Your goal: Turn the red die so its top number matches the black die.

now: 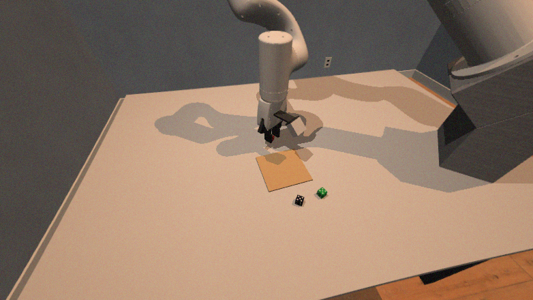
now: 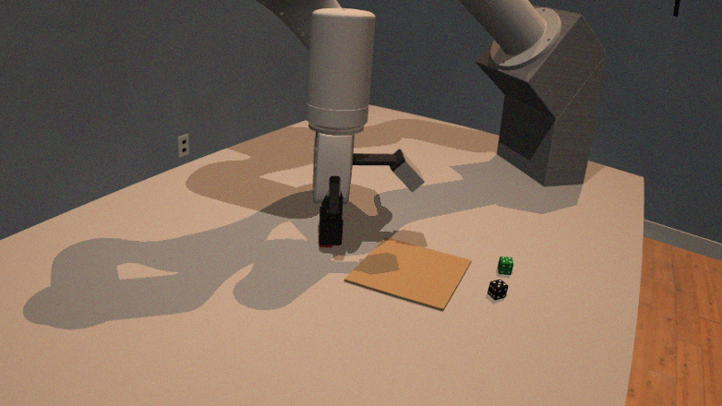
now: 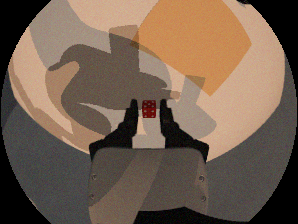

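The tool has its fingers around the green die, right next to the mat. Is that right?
Not quite. The die between the fingers of the tool is the red die, not the green one, as the wrist view shows. It is next to the mat. The green die sits past the mat, beside the black die.
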{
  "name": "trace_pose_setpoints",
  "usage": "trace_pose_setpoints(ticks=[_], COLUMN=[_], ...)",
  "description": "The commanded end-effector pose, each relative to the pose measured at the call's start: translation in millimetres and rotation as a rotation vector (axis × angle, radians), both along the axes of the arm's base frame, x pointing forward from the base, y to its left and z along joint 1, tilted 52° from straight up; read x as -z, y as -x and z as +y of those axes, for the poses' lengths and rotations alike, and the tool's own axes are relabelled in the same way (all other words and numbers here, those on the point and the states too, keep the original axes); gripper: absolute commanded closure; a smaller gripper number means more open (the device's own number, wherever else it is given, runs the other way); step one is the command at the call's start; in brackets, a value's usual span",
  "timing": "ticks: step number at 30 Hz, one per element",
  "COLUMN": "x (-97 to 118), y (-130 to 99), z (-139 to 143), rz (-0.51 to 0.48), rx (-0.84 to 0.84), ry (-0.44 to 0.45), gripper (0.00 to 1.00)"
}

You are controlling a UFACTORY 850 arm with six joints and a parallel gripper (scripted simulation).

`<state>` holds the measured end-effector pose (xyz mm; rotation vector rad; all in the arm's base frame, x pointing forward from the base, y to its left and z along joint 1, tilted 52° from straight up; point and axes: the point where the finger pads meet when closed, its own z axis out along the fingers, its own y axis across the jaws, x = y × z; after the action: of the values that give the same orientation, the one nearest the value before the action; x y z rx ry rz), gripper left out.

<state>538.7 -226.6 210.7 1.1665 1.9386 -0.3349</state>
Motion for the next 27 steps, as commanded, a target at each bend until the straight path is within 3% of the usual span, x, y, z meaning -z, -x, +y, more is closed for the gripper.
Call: trace_pose_setpoints(ticks=[1, 27], x=[3.4, 5.2], y=[-3.3, -4.8], z=[-3.4, -5.1], rz=[-0.001, -0.001], rx=[0.000, 0.000], ry=[0.000, 0.000], gripper=[0.64, 0.64])
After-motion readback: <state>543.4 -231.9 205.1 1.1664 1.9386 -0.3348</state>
